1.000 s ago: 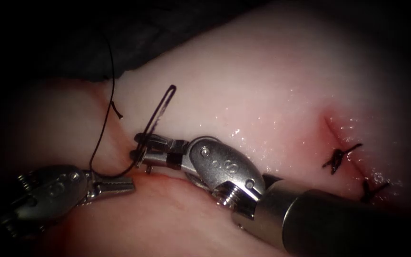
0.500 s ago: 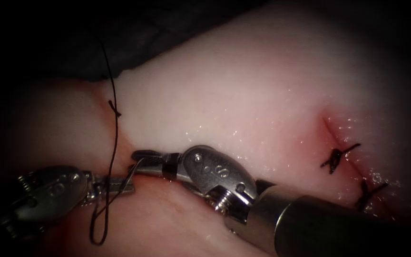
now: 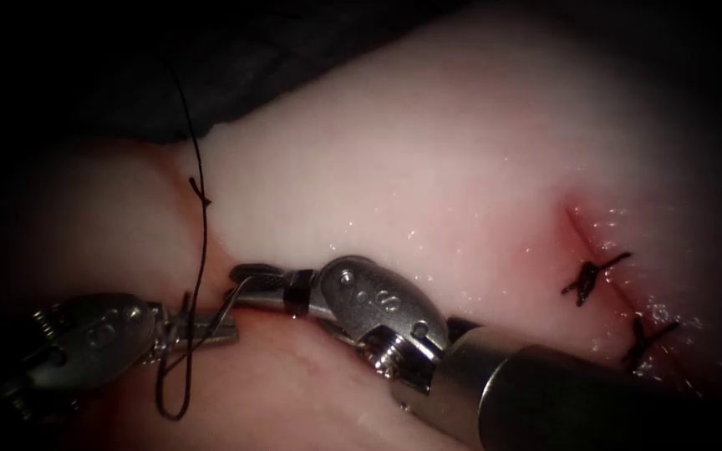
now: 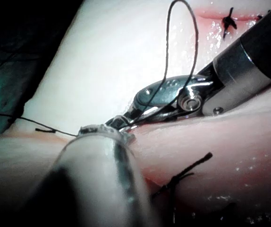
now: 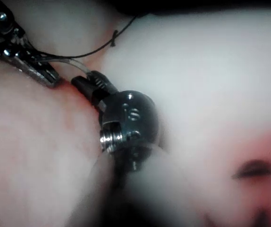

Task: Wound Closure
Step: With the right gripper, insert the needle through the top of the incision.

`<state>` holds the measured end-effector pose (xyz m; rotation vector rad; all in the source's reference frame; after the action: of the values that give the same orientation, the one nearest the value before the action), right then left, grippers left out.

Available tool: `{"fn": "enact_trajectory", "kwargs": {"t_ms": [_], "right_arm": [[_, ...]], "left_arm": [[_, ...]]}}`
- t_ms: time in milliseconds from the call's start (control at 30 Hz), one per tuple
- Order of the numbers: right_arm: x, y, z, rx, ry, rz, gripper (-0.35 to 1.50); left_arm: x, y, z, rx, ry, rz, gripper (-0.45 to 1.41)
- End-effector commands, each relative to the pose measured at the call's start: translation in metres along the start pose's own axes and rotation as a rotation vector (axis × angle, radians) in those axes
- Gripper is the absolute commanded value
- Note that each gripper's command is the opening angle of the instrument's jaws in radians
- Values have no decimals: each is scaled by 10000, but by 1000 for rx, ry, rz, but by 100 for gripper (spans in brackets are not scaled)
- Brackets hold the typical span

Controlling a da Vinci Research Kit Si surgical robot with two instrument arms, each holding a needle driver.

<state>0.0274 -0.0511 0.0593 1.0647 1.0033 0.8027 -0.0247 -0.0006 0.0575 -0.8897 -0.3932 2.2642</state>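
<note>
- The left tool (image 3: 202,327) is seen with its two blades lying together. Whether the needle's end or the thread is pinched between them cannot be told.
- The thread (image 3: 200,242) is strung down from above to the left tool's tip, and a slack loop hangs just below that tip. A short tail of thread juts out above the tip.
- The needle (image 3: 236,302) is spanned between the two tool tips. One end is touching the left tool's tip and the other is at the right tool's. It is judged to lie free above the tissue (image 3: 428,167), not driven into it.
- The right tool (image 3: 252,280) is clamped on the needle near one end of its curve, tip to tip with the left tool.
- The cut (image 3: 574,221) is seen well behind the right tool's wrist, crossed there by two finished stitches (image 3: 592,277). The needle is held far to the left of them.
- The step in hand is judged to be a tip-to-tip handling of the needle between the tools, with no bite in the tissue.
- Any next move is judged to call for one firm grip on the needle before the other is eased, and for the slack loop to be kept clear of both tips.
</note>
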Motion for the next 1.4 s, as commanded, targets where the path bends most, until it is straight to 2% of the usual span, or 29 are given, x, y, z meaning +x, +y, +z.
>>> {"fn": "enact_trajectory", "kwargs": {"t_ms": [33,67,133,200,233,333,367,533,567,667,967,1100,1300,1400], "right_arm": [[39,-3,-3,-10,36,-60,-35],[45,-4,-4,-15,47,-70,-33],[62,-7,-10,-27,82,-101,39],[75,-10,-16,-39,103,-130,61],[83,-12,-20,-52,114,-154,83],[104,-16,-31,-94,149,-239,113],[118,-20,-39,-126,171,-297,115],[153,-29,-60,-220,237,-447,123],[168,-36,-71,-260,270,-514,123],[188,-47,-82,-313,303,-589,123],[249,-96,-111,-480,354,-790,118],[269,-108,-117,-530,371,-859,118],[287,-117,-108,-586,347,-979,120],[302,-116,-102,-639,323,-1093,132]], "left_arm": [[7,-3,3,-1,4,2,-45],[7,-2,3,-1,3,2,-45],[6,-1,1,-1,3,2,-45],[6,0,-1,-1,2,3,-45],[5,0,-1,-1,2,3,-45],[4,2,-4,-1,1,3,-45],[3,3,-5,-1,-2,4,-45],[1,7,-6,0,-5,5,-45],[0,9,-6,1,-8,5,-45],[0,9,-5,-2,-7,5,-45],[2,14,4,-10,-9,-3,-45],[4,17,10,-19,-7,1,-45],[5,16,16,-24,-3,0,-45],[0,15,18,-30,-9,7,-45]]}}
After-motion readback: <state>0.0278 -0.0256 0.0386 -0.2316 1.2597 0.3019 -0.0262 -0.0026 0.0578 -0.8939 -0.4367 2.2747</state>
